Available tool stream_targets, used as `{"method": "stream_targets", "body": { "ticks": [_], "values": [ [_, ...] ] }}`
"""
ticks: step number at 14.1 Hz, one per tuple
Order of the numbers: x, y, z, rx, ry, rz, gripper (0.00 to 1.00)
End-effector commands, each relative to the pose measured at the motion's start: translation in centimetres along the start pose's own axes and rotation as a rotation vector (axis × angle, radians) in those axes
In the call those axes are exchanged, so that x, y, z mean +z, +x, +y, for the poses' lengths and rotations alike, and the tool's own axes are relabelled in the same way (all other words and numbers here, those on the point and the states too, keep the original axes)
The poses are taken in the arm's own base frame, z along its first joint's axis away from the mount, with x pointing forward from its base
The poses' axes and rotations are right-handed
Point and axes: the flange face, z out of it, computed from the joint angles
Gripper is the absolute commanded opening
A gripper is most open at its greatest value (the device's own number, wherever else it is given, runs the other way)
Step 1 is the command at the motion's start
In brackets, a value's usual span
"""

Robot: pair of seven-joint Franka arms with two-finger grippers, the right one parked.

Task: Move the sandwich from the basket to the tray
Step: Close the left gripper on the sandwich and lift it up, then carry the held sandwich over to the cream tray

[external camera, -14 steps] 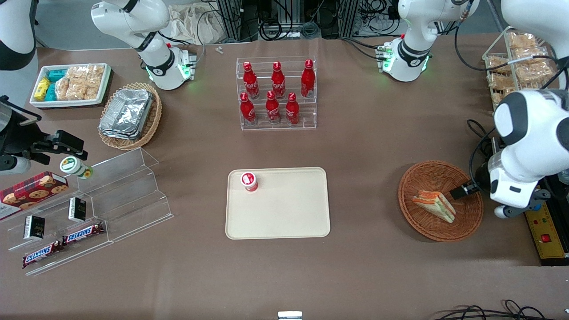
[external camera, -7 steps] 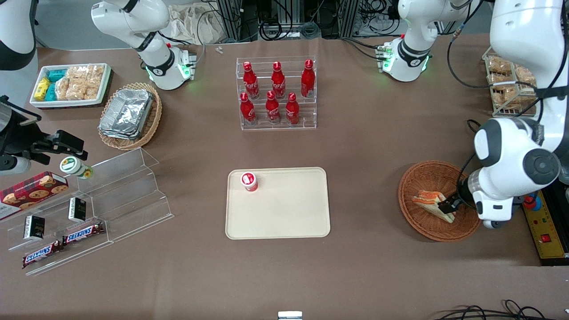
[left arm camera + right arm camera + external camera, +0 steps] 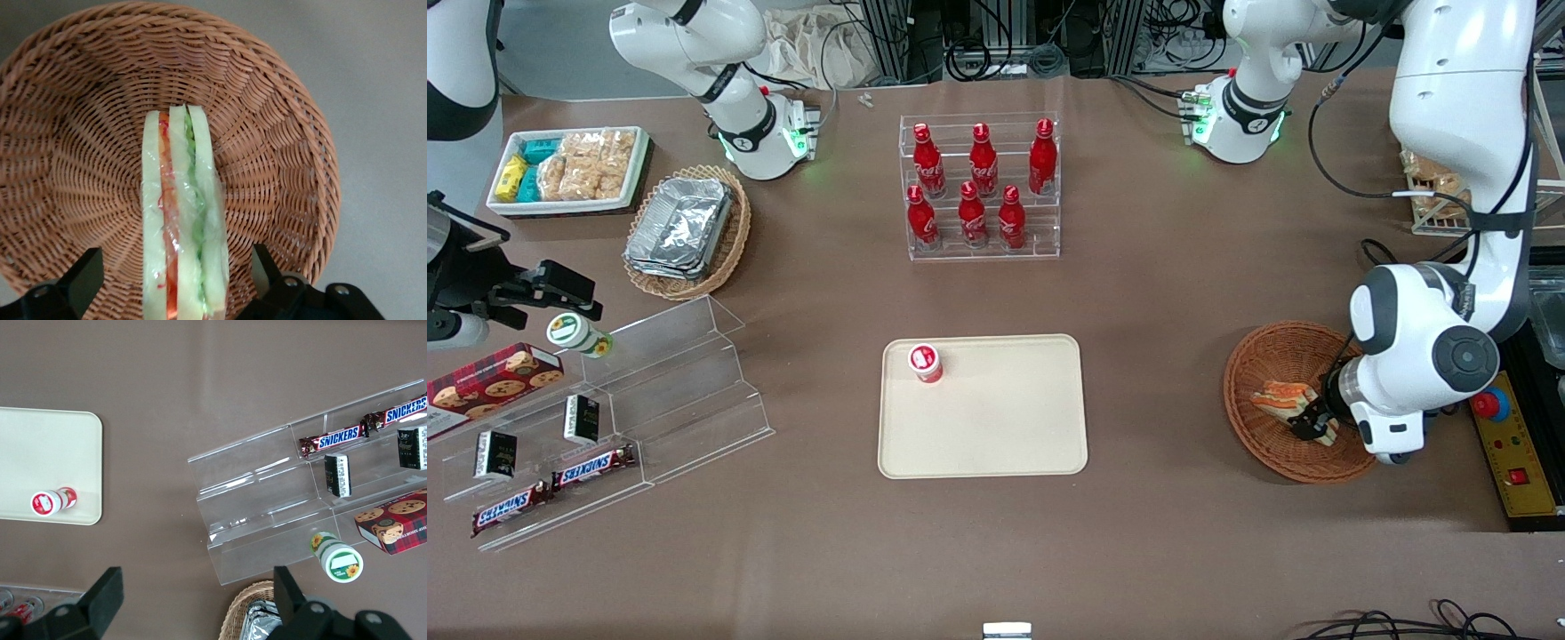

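Observation:
The sandwich [image 3: 1280, 397] lies in the reddish-brown wicker basket [image 3: 1258, 444] toward the working arm's end of the table. In the left wrist view the sandwich [image 3: 183, 220] stands on edge in the basket [image 3: 73, 127], with white bread, orange and green layers and clear wrap. My left gripper [image 3: 1312, 425] is low over the basket, open, with one black finger [image 3: 83, 277] on each side of the sandwich and a gap to it on both sides. The cream tray [image 3: 996, 427] lies mid-table with a small red and white bottle [image 3: 926, 363] on it.
A clear rack of red bottles [image 3: 983, 191] stands farther from the front camera than the tray. A clear stepped shelf [image 3: 649, 400] with snack bars, a tan basket of foil trays [image 3: 685, 231] and a white bin of snacks [image 3: 569, 169] lie toward the parked arm's end.
My left gripper has moved down from high above the basket and is now just above the sandwich. The sandwich has not moved.

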Motion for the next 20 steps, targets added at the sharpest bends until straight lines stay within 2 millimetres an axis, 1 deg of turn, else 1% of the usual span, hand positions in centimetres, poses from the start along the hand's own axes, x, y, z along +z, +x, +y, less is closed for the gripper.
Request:
{"method": "stream_targets", "body": {
  "ticks": [1,2,3,4,5,6,7,8,10,11,13,15,16,18,20],
  "values": [
    [1.2,-0.7,-0.6,-0.008,0.002,0.031,0.93],
    [1.1,-0.7,-0.7,-0.008,0.003,0.032,0.86],
    [0.9,-0.6,-0.7,-0.008,-0.001,0.035,0.74],
    [0.7,-0.5,-0.8,-0.013,-0.002,0.036,0.57],
    [0.3,-0.5,-0.8,-0.016,-0.004,0.038,0.37],
    [-0.3,-0.6,-0.8,-0.018,-0.008,0.040,0.17],
    [-1.3,-0.7,-0.9,-0.020,-0.006,0.039,0.00],
    [-2.7,-0.8,-1.0,-0.019,0.001,0.034,0.00],
    [-7.3,-1.1,-1.1,-0.015,0.027,0.016,0.00],
    [-10.4,-1.1,-1.2,-0.012,0.044,0.005,0.00],
    [-17.1,-1.6,-1.5,-0.010,0.082,-0.031,0.00],
    [-23.0,-3.2,-1.0,0.023,0.102,-0.062,0.00],
    [-25.4,-4.3,-0.7,0.086,0.105,-0.075,0.00],
    [-28.5,-6.9,-0.7,0.222,0.109,-0.092,0.00],
    [-30.4,-8.7,-0.8,0.385,0.086,-0.086,0.00]
  ]
}}
